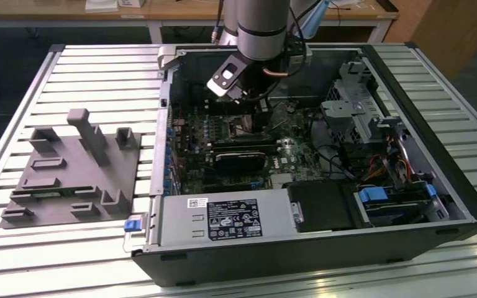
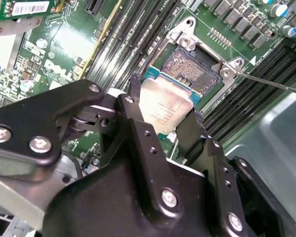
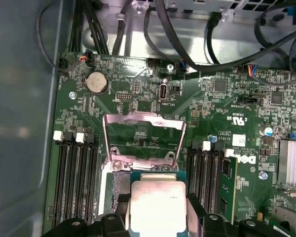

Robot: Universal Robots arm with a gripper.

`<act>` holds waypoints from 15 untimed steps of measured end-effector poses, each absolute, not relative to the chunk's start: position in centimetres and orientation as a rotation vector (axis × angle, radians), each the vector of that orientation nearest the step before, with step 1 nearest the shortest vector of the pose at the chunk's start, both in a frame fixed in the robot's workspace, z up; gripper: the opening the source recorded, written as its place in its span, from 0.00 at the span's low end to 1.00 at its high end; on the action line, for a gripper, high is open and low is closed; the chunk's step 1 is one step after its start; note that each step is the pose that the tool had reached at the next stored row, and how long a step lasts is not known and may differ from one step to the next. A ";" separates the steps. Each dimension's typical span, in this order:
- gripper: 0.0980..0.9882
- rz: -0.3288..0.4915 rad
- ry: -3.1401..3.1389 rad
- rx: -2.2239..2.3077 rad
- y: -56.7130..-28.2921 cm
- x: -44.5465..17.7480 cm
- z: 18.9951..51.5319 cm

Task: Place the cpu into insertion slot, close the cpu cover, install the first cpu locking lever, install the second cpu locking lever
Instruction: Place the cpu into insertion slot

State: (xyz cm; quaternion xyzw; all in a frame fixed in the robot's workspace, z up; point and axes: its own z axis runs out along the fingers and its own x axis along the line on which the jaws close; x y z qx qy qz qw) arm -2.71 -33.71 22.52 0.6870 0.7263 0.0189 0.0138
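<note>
Alignment mattered most, we judged: the cpu needed to sit level and square to the slot, then go down gently without sliding. The gripper pinched the cpu by two opposite edges, fingers closed only to its width, holding it only partly over the slot, not yet seated. The cover stood swung up, clear. The arm reached straight down into the case, at its far end in the exterior view.

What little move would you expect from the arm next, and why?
Probably easing the cpu across and down: the gripper grips it only partly over the insertion slot, whose contacts lie bare, and the cpu cover stands raised out of the way.
</note>
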 end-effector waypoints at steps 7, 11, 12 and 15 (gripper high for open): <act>0.50 0.104 2.236 2.119 -33.6 -3.4 22.3; 0.50 0.103 2.213 2.142 -33.3 -3.8 22.2; 0.50 0.103 2.208 2.146 -33.3 -3.8 22.2; 0.50 0.103 2.198 2.157 -33.0 -4.0 22.1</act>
